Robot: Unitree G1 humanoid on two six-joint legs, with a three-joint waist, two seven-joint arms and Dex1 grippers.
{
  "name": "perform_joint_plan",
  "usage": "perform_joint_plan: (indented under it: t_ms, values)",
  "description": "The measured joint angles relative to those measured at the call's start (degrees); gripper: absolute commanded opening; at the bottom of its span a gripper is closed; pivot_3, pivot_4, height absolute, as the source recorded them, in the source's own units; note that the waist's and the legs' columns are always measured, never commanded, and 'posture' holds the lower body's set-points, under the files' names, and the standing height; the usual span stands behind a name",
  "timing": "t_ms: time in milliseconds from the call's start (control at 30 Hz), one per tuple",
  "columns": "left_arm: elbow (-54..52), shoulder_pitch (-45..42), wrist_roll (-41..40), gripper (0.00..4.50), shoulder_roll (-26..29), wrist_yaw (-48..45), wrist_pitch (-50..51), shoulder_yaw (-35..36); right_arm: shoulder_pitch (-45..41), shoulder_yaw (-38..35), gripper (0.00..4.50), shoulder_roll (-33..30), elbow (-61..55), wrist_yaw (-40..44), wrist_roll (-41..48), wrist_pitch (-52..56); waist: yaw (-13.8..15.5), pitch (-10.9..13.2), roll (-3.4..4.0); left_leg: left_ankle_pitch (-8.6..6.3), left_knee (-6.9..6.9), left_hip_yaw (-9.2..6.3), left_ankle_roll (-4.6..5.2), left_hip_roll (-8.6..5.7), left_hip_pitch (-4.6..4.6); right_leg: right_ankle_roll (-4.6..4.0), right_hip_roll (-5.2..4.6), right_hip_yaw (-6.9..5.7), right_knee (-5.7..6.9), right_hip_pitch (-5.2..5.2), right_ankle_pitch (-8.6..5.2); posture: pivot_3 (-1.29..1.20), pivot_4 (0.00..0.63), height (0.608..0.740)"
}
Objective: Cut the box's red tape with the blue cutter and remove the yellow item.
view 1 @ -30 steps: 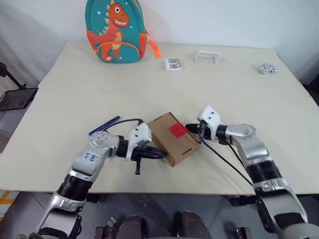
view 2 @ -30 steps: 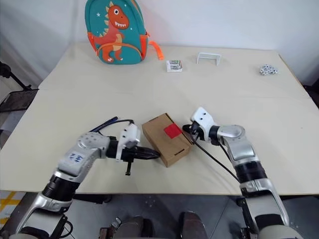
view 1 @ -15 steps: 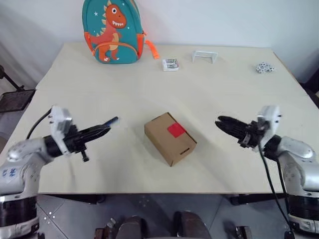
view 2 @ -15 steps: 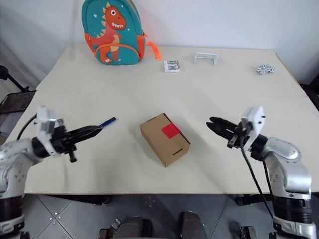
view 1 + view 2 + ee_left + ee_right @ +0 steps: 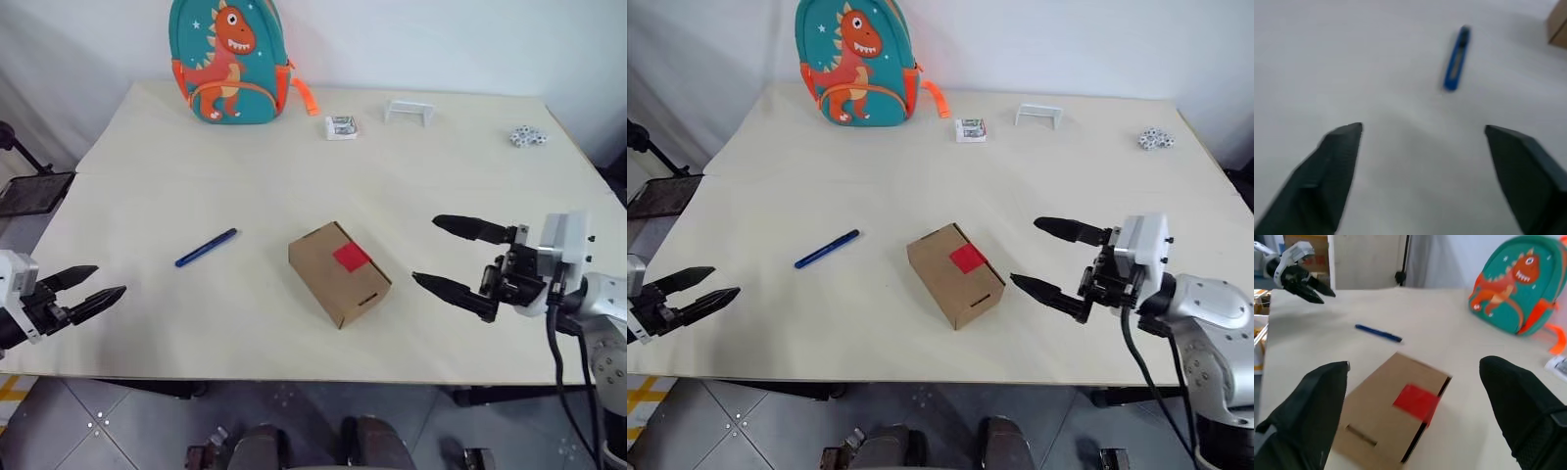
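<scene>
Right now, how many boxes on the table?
1. The box sits mid-table, lid shut, red tape on top, the blue cutter to its left. The small packet at the far edge might be another; can't tell.

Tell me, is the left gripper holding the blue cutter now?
No, the blue cutter lies free on the table, and the left gripper is open and apart from it.

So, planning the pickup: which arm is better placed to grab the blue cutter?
Left, probably. The blue cutter lies left of the box, on the open left gripper side; the right gripper would have to cross the box.
</scene>
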Motion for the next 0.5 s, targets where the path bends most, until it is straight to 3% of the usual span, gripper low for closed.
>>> perform_joint_plan:
  t_ms: [133, 267, 500]
  values:
    - [1.69, -3.70, 0.29, 4.48, 0.97, -1.96, -0.35, -1.90, 3.31, -2.32, 4.50, -1.54, -0.94, 0.23, 1.51, 0.49, 0.52, -0.03, -0.05, -0.01, 0.00, 0.09, 0.01, -0.01, 0.04, 0.00, 0.00, 0.03, 0.00, 0.00, 0.00, 0.00, 0.150, 0.740]
    - [-0.14, -12.23, 1.89, 4.48, -0.89, -3.52, 1.12, -10.27, 5.46, -1.81, 4.50, -0.40, -4.76, -0.11, 2.47, -0.38, 1.10, -0.04, -0.06, 0.00, 0.07, 0.13, 0.02, -0.08, 0.04, 0.00, 0.09, 0.00, 0.10, 0.00, 0.00, 0.00, 0.150, 0.740]
    - [-1.66, -21.94, 9.33, 4.48, -3.97, 2.33, 4.12, -21.28, 5.98, 0.72, 4.50, -0.10, -8.00, -1.32, 2.49, -1.14, 0.62, -0.04, -0.20, 0.00, 0.08, 0.54, 0.03, -0.04, 0.14, 0.01, 0.25, -0.10, 0.09, -0.10, 0.00, 0.00, 0.150, 0.740]
